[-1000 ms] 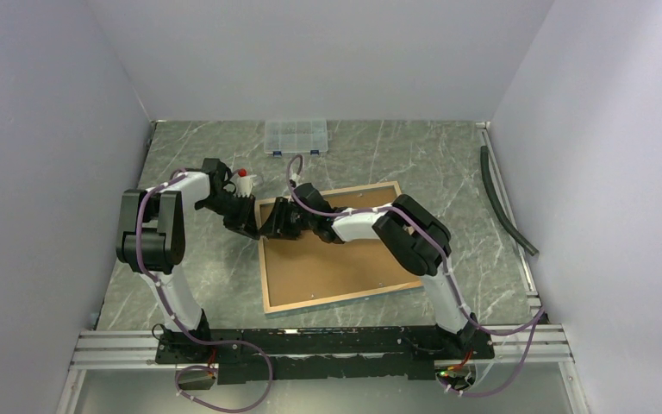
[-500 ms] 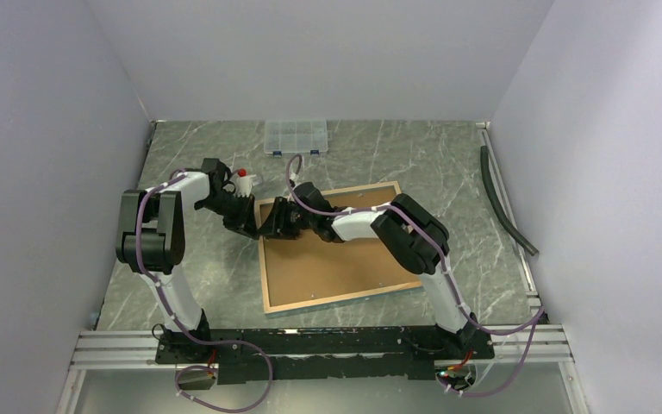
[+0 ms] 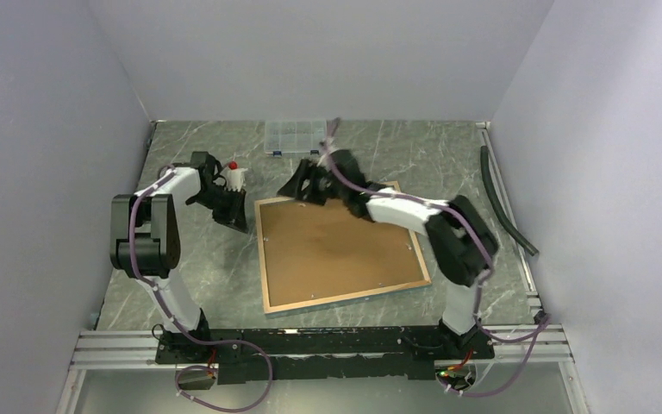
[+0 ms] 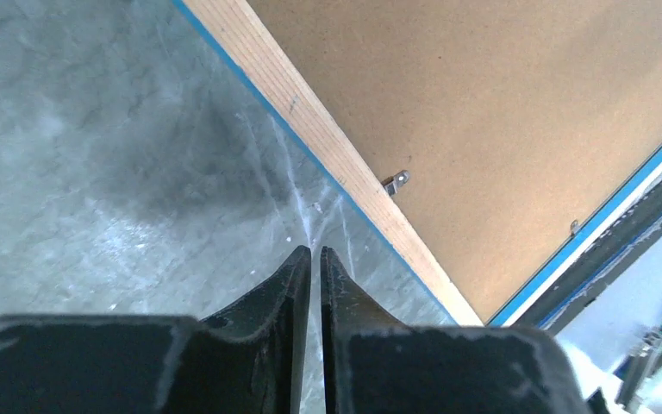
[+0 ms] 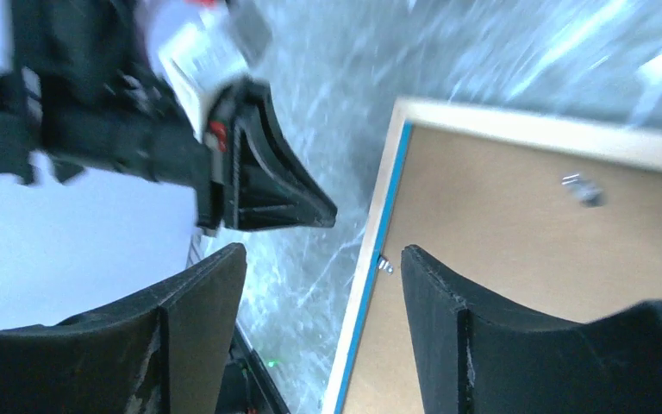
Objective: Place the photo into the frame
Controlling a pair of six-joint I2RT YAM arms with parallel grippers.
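The frame (image 3: 264, 259) lies back up on the table, its light wood rim and blue edge showing, with a brown backing board (image 3: 336, 250) in it. The photo is hidden. My left gripper (image 3: 236, 222) is shut and empty, low over the table just left of the frame's left rim (image 4: 310, 112); its fingertips (image 4: 303, 259) nearly touch. My right gripper (image 3: 299, 185) is open and empty, raised above the frame's far left corner, its fingers (image 5: 198, 302) straddling the rim (image 5: 388, 198). A metal tab (image 4: 394, 181) sits on the board's edge.
A clear compartment box (image 3: 294, 136) stands at the back. A small white piece with a red top (image 3: 237, 177) is part of the left gripper. A black hose (image 3: 504, 203) lies along the right wall.
My right gripper has lifted off the frame's left edge and swung back to above its far left corner. My left gripper has drawn slightly left, away from the frame.
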